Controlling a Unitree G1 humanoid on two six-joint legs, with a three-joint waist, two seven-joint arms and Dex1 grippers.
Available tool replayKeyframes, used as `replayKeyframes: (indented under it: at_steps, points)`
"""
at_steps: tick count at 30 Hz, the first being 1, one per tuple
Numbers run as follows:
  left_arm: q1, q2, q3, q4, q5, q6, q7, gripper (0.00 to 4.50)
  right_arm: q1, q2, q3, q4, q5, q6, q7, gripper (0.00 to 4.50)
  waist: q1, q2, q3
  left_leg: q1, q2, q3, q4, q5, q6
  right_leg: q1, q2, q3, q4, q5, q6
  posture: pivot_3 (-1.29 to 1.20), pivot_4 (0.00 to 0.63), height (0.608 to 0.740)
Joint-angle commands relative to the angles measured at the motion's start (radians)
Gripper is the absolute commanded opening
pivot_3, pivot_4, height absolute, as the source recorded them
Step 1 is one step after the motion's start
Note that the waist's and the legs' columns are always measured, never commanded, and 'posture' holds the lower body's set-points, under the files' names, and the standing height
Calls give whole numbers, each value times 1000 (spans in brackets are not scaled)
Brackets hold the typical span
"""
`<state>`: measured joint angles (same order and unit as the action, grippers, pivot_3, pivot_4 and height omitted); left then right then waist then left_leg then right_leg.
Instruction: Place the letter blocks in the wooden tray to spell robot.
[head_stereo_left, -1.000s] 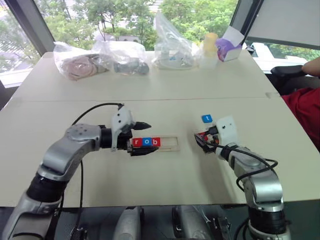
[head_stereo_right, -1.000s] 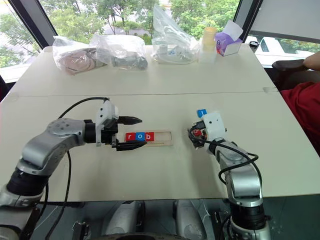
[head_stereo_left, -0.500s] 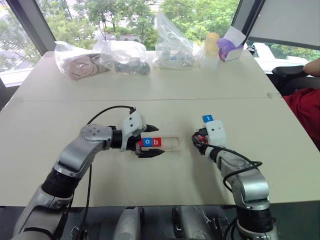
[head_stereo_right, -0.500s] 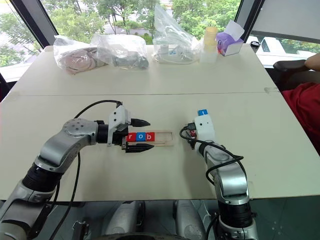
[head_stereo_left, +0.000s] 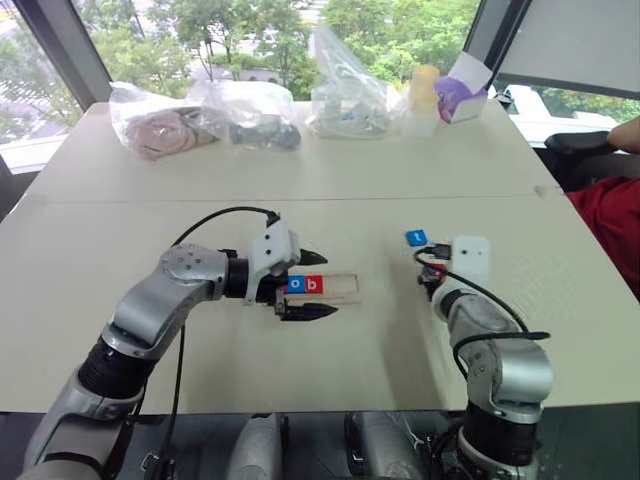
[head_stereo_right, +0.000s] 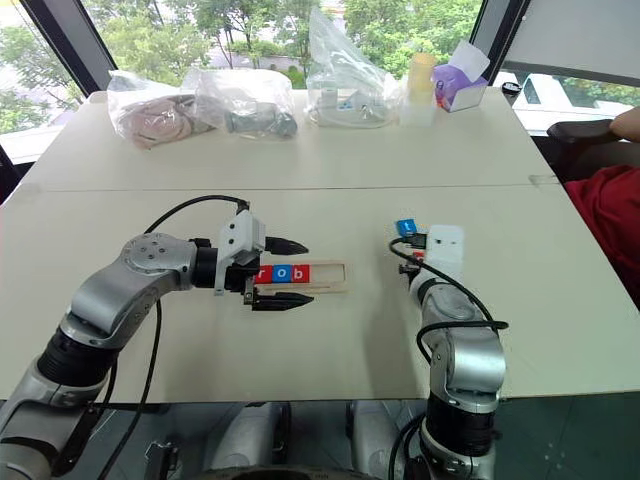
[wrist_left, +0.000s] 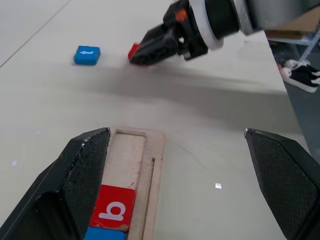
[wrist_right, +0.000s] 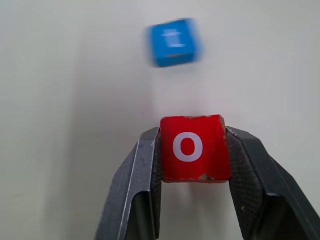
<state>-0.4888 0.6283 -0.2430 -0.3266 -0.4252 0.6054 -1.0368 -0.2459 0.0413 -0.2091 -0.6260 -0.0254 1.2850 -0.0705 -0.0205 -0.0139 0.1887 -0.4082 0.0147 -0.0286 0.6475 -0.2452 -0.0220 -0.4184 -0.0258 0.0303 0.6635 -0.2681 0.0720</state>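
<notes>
Right wrist view: right hand (wrist_right: 192, 150) pinches red o block (wrist_right: 193, 148).

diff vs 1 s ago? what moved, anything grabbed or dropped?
The right claw has closed on the red o block, which it was only reaching for a second ago. The left claw slid along the wooden tray toward its empty end, staying open around it. Unchanged: r, o, b in the tray, and the blue t block lying on the table.

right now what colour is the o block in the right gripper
Red, with a white o; the right wrist view shows it best.
</notes>
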Motion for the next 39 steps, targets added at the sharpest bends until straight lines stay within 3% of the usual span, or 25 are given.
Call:
replayKeyframes:
  at_steps: [1,5,6,10,13,17,18,20,22,25,30,39]
  points:
    - [-37,-13,-2,14,7,-29,-14,4500,-17,25,14,-45,-13,17,-36,1198,0,0,0,0,0,0,0,0,0,0,0,0,0,0,0,0,150,740]
    - [-48,-31,-20,60,32,-66,-25,4500,-17,39,40,-2,-2,-6,-38,1198,-2,0,0,0,0,1,0,0,0,0,0,0,0,0,0,0,150,740]
    - [-48,-33,-21,65,35,-71,-28,4500,-19,35,43,5,2,-4,-34,2249,-2,0,0,0,0,1,0,0,0,0,0,0,0,0,0,0,150,740]
    - [-45,-28,-6,83,36,-76,-40,4500,-47,-19,62,3,21,37,6,4145,-1,0,0,0,0,1,-1,0,0,-1,0,0,0,0,0,0,150,740]
    - [-43,7,41,98,20,-56,-50,4500,-81,-123,46,-17,40,61,69,4145,-1,0,0,0,0,1,-1,0,0,-1,0,0,0,0,0,0,150,740]
    - [-42,65,97,114,-10,-43,-83,4500,-111,-341,17,53,136,-68,281,4145,-1,0,0,0,0,1,0,0,0,-1,0,0,0,0,0,0,150,740]
    - [-41,80,111,109,-25,-34,-96,4500,-106,-403,10,83,172,-131,364,4145,0,0,0,0,-1,2,0,0,0,-1,0,0,-1,0,0,0,150,740]
    - [-39,137,151,72,-87,13,-153,4500,-38,-600,9,178,254,-378,691,4145,0,0,1,-1,-1,3,-1,0,0,0,0,-1,-2,0,0,0,150,740]
    - [-36,185,168,45,-127,46,-198,4500,15,-715,13,248,328,-563,932,4145,1,-1,2,-1,-1,3,-2,-1,1,2,0,-2,-5,-1,2,0,150,740]
    - [-28,250,167,9,-132,49,-242,4500,15,-796,44,399,353,-728,1103,4145,-4,-1,2,1,0,2,-2,-2,4,5,1,-3,-8,-1,2,0,150,740]
    - [-36,282,189,-40,-153,69,-229,4500,-73,-886,169,731,235,-1072,1272,4145,-3,-1,3,1,0,4,1,-2,4,7,-1,-2,-8,-1,1,0,150,740]
    - [2,304,232,-108,-193,133,-158,4500,-284,-862,296,1159,104,-1394,1346,4145,0,-1,3,2,0,3,1,-2,4,7,-1,-2,-8,-1,2,0,150,740]
